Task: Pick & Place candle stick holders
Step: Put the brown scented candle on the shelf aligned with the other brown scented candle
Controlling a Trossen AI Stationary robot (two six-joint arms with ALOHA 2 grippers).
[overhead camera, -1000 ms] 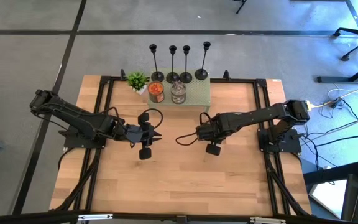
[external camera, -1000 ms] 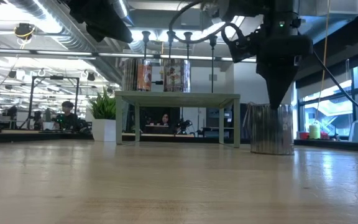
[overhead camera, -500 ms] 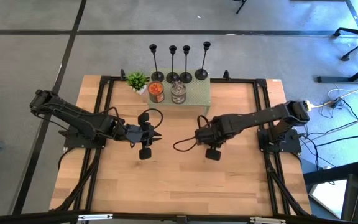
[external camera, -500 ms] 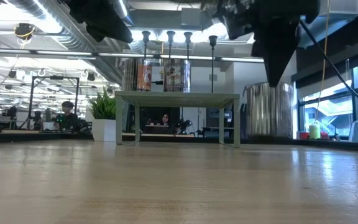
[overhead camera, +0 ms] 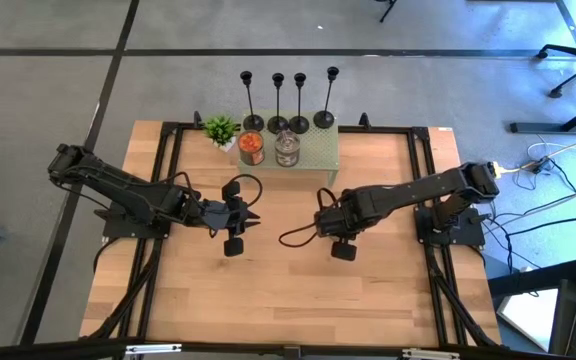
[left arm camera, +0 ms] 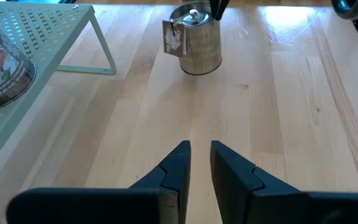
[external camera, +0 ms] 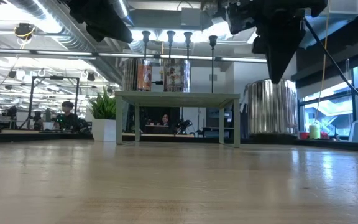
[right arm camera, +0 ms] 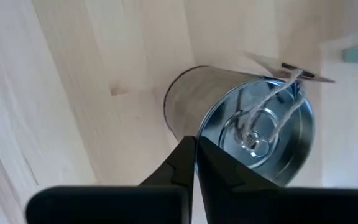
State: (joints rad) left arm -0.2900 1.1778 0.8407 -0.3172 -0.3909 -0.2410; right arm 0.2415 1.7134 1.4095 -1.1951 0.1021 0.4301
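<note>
The right end effector (right arm camera: pixel 195 149) is closed on the rim of a lifted metal tin (right arm camera: pixel 253 124), so lowering would set it down, while the left end effector (left arm camera: pixel 200 155) is waiting slightly open.

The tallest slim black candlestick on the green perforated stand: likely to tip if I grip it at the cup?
Probably. The tallest slim black candlestick has a thin stem over a small disc base, so it looks top-heavy and tippy. It shares the green perforated stand with close neighbours, so a sideways nudge may topple several.
</note>
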